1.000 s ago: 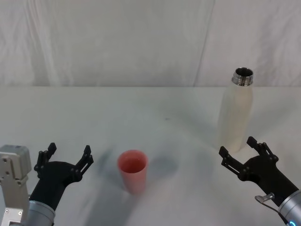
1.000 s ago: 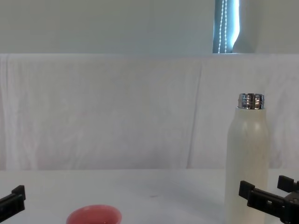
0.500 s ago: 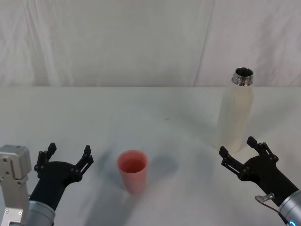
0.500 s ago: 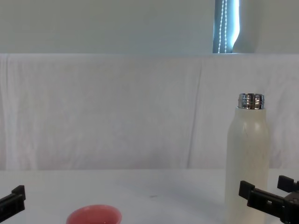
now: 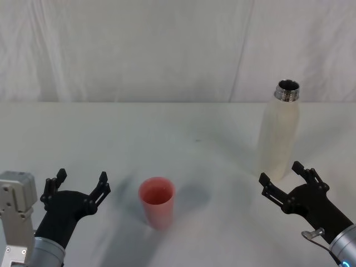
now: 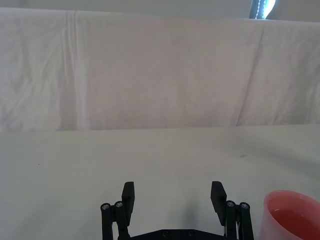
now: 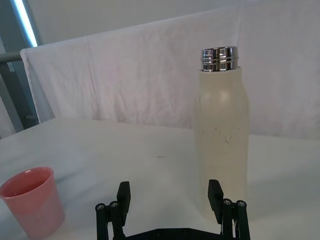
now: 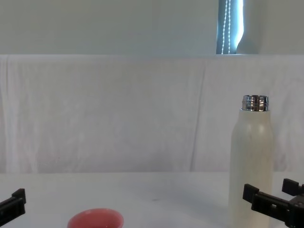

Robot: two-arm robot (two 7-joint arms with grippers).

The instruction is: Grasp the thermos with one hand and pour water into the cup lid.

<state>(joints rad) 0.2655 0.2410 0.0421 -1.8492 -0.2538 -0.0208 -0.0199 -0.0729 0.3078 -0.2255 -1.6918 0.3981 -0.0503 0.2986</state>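
Near the table's (image 5: 111, 128) front edge, the left gripper (image 5: 78, 186) and right gripper (image 5: 289, 178) each hold their jaws apart, empty. Between them stands one small pink-red cup lid (image 5: 157, 201), upright. Just beyond the right gripper stands one tall cream-white thermos (image 5: 278, 136), its chrome threaded neck uncapped.

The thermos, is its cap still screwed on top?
No. In the head view the thermos stands with its chrome neck bare and open, no cap on it.

thermos (image 5: 279, 136) upright (uncapped), pink cup lid (image 5: 157, 202) left.
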